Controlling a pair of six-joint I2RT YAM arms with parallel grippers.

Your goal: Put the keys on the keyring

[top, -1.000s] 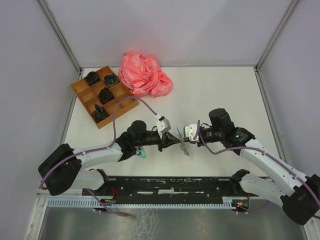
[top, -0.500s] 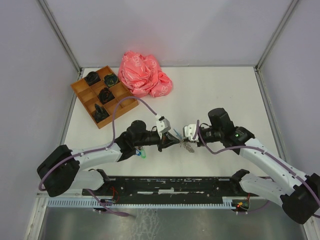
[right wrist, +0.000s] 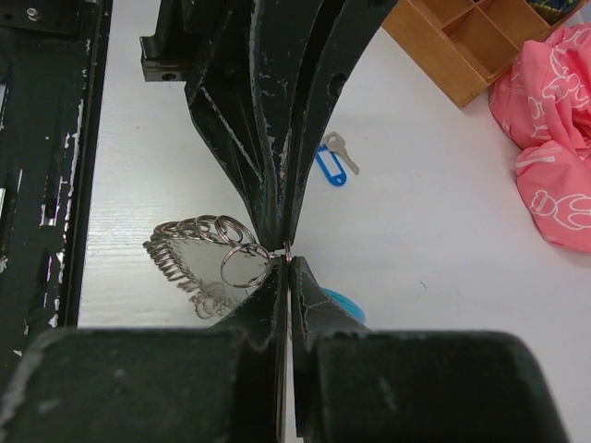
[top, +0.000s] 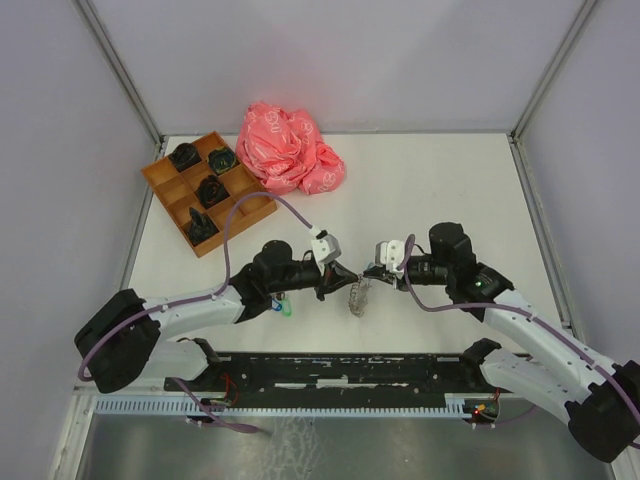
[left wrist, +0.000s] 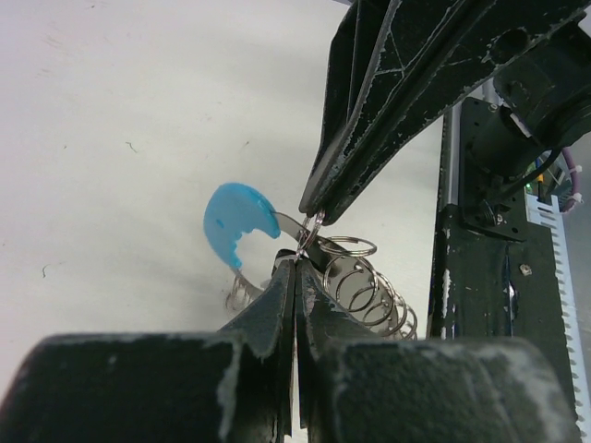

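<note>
Left gripper and right gripper meet tip to tip by the middle of the near edge, both pinching the keyring, its coils dangling. Blue-tagged key lies loose nearby. Best approach: one pinch holds firm, the other pries the ring gap slowly, no twisting.

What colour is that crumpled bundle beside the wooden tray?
The bundle is pink with white markings; the top external view shows it best.
</note>
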